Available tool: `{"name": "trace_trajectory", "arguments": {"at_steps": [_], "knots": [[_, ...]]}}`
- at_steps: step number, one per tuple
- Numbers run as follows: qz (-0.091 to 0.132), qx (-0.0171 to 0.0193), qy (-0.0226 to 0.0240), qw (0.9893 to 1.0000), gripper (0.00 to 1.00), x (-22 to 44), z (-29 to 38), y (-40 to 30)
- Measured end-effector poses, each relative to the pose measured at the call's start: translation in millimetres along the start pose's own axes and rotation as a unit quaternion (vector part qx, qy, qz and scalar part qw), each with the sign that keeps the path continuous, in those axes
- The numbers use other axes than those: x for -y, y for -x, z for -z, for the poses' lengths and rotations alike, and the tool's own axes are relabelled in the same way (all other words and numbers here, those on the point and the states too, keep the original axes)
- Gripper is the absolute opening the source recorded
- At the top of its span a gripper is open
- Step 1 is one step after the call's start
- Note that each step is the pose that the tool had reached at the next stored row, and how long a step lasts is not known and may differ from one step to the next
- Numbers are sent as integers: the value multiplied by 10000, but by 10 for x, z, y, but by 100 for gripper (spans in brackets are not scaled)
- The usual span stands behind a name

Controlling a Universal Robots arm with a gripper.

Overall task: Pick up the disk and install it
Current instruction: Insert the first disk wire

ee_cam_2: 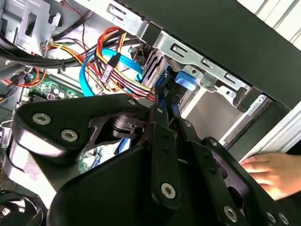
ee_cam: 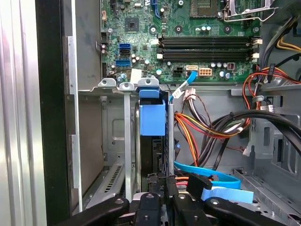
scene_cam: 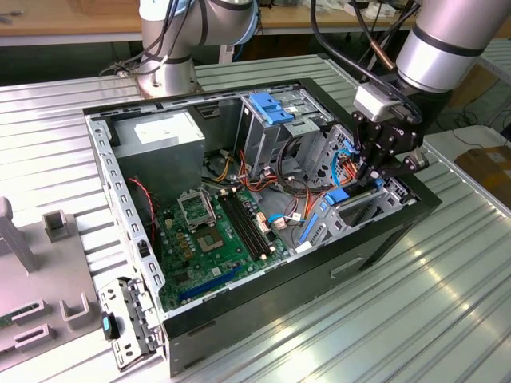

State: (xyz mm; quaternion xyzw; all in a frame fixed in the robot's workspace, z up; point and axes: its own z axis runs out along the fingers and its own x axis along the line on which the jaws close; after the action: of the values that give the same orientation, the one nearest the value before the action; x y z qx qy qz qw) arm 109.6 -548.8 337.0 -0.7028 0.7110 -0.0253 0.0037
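Gripper (ee_cam: 160,188), fingers closed edge-on around the disk (ee_cam: 153,141), holds it on edge inside the drive cage (ee_cam: 113,136) at the exterior view's right of the open case (scene_cam: 128,207), long axis running straight ahead from the fingertips, down the slot.

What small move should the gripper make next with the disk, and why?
Probably a short, straight push deeper into the bay. In the first wrist view the disk stands on edge between the bay's metal walls, with the gripper shut on its near end, so it seems not yet fully seated.
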Motion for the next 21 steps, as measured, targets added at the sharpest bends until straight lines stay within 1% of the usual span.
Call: {"name": "trace_trajectory", "arguments": {"at_steps": [3,4,5,6,10,12,21], "knots": [[0,7,0,10000,18,0,4,0],[0,3,0,10000,24,3,72,-2],[0,3,0,10000,24,5,120,-4],[0,1,0,10000,24,6,150,-5],[0,2,0,10000,22,6,151,-5],[0,1,0,10000,11,6,153,-5],[0,2,0,10000,11,6,154,-5]]}}
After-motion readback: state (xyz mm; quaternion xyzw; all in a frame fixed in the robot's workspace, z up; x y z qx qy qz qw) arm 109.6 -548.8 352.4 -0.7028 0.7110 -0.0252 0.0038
